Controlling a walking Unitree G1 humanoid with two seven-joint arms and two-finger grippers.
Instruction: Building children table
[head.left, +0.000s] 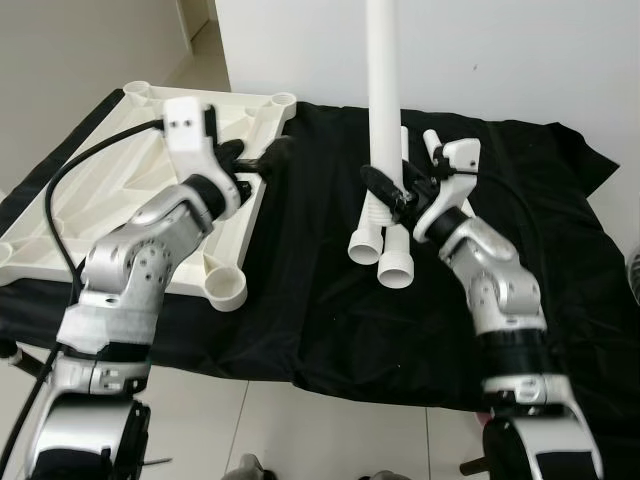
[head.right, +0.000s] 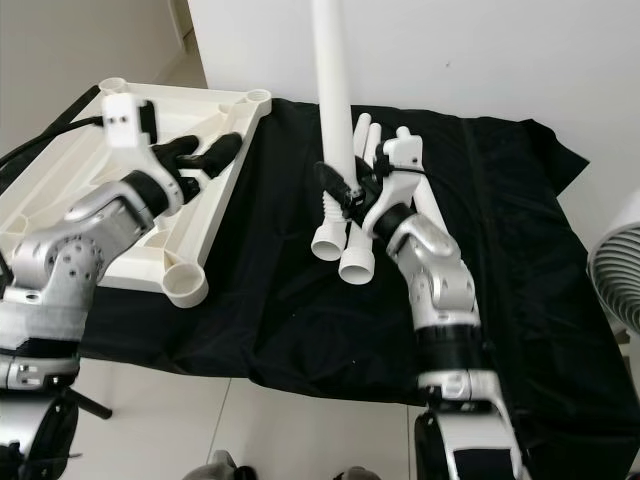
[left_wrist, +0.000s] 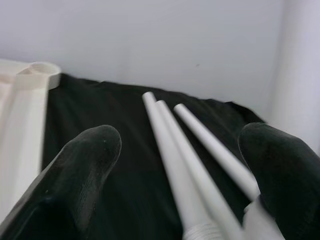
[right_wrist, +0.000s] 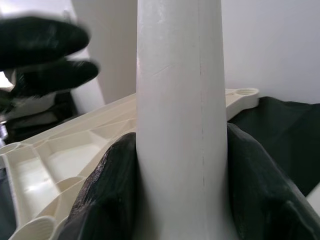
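The right gripper (head.left: 392, 187) clamps an upright table leg (head.left: 384, 90); the tabletop's (head.left: 130, 215) sockets lie leftward, under the open, empty left gripper (head.left: 255, 158).

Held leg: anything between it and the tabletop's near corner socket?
Nothing visible. The right gripper holds the leg upright over the black cloth; bare cloth lies between it and the socket. The left gripper hovers over the tabletop, farther back.
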